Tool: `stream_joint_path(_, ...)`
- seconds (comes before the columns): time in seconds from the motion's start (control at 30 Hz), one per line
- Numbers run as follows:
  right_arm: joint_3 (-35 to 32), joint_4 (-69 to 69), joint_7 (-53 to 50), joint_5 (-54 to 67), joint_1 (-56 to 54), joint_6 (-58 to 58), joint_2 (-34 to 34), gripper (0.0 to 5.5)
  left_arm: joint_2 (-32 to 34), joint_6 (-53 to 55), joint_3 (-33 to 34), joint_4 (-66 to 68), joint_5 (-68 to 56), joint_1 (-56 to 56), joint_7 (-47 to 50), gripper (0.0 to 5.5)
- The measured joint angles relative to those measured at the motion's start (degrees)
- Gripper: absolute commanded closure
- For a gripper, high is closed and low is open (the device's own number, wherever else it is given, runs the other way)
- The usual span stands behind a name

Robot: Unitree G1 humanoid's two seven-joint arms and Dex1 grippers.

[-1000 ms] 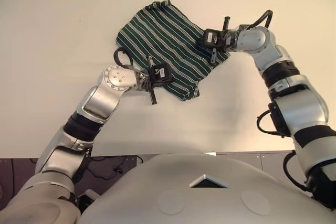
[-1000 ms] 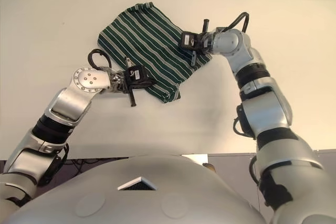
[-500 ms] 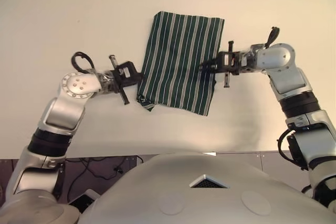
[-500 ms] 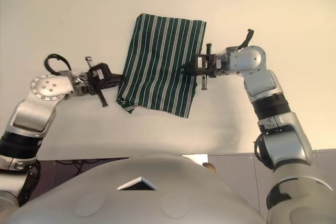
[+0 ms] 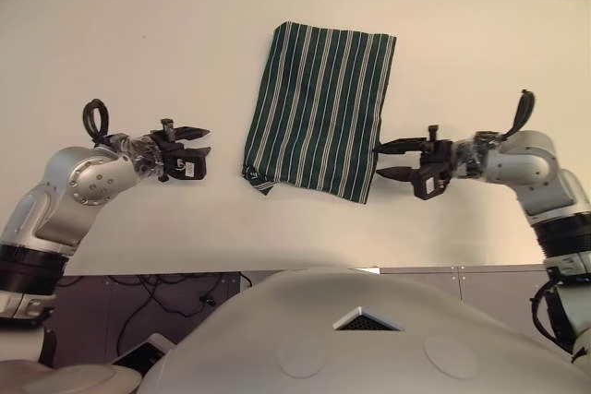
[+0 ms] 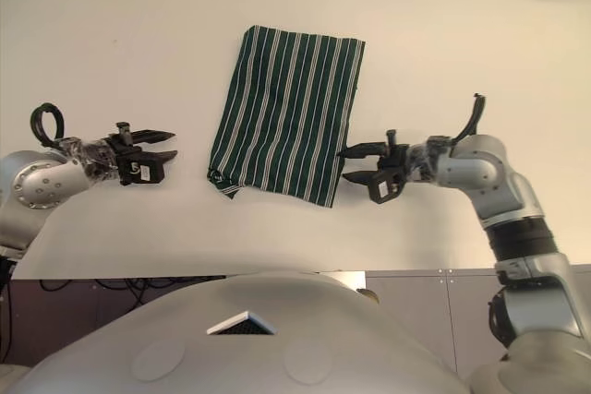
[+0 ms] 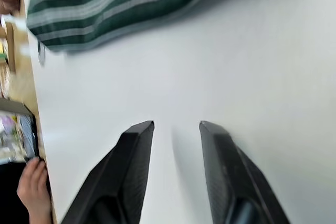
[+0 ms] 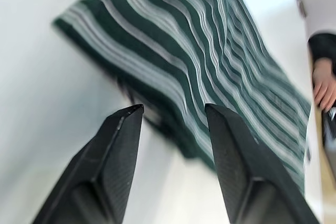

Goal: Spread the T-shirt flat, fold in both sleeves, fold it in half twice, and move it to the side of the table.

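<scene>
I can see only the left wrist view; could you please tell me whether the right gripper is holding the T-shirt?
Observer: No. The right gripper has its jaws open at the right edge of the T-shirt, clamped on nothing.
Operator: Thank you. Is the shirt lying flat?
Observer: Mostly. It lies as a folded rectangle on the table, with a little cloth bunched at the near left.
</scene>
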Motion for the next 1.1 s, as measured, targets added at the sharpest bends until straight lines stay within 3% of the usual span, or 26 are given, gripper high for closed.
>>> stream_joint_path(0.17, 3.0, 0.4, -5.7, -5.9, -1.0, -3.9, 0.6, 3.35, -4.6, -3.2, -5.0, -0.3, 0.7, -3.5, -0.6, 3.93)
stream_joint_path(0.23, 3.9, 0.6, -7.6, -8.4, -2.0, -4.8, 0.6, 3.58, -5.9, -3.7, -6.6, -0.7, 0.8, -4.5, -1.4, 3.93)
stream_joint_path(0.37, 5.5, 1.0, -7.8, -9.2, -4.3, 2.4, 0.6, 4.33, -6.8, -5.1, -9.5, -1.0, 1.0, -5.6, -2.6, 4.61)
stream_joint_path(0.5, 6.9, -3.3, 1.1, -0.1, -3.4, 14.3, -0.2, 5.2, -6.8, -3.0, -10.4, -1.2, -1.5, -5.4, -5.3, 5.39)
stream_joint_path(0.67, 8.3, -14.6, 19.6, 19.5, 0.1, 39.4, -6.7, 5.42, -5.8, 13.3, -9.4, -10.3, -17.3, -0.5, -16.5, 5.5)
stream_joint_path(0.77, 7.7, -16.6, 23.6, 30.7, -1.0, 57.9, -6.1, 5.42, -6.3, 26.9, -6.8, -14.4, -29.8, 0.0, -20.1, 5.5)
stream_joint_path(0.93, -0.3, 2.8, 26.8, 43.2, -17.0, 83.8, -1.5, 5.42, -14.9, 48.7, 3.4, -13.6, -50.9, -13.8, -16.9, 5.5)
stream_joint_path(1.1, -4.3, 19.4, 23.6, 43.7, -26.6, 92.1, 4.9, 5.43, -23.1, 56.1, 5.0, -3.1, -52.1, -23.7, -10.3, 5.5)
